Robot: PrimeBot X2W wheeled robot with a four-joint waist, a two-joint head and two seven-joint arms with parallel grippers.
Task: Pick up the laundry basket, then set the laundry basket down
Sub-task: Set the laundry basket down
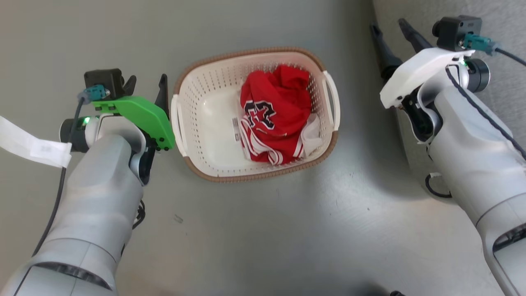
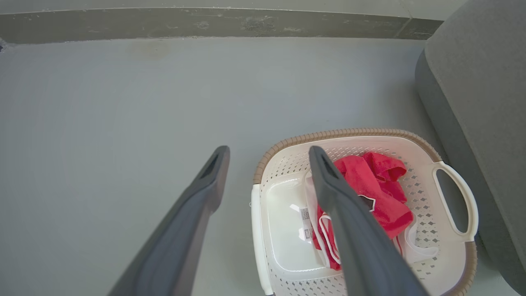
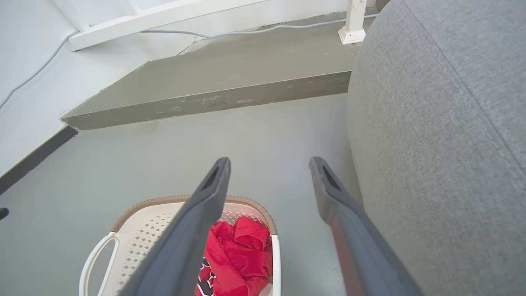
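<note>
The laundry basket point(image 1: 205, 82) stands on the grey floor, cream-white and perforated with a brown woven-look rim. A crumpled red jersey point(image 1: 273, 113) lies in its right half. My left gripper point(image 1: 147, 84) is open and empty, just left of the basket's left white handle point(image 1: 177, 123). In the left wrist view its fingers point(image 2: 268, 153) straddle the rim point(image 2: 349, 133) near that handle. My right gripper point(image 1: 390, 28) is open and empty, off to the right of the right handle point(image 1: 332, 100) and further back. The right wrist view shows only its left finger overlapping the basket point(image 3: 164, 201).
A grey upholstered piece of furniture point(image 2: 472, 82) point(image 3: 431, 144) stands close to the basket's right side, beside my right arm. A low concrete step point(image 3: 213, 78) runs along the far edge of the floor. A white paper tag point(image 1: 33, 146) hangs from my left wrist cable.
</note>
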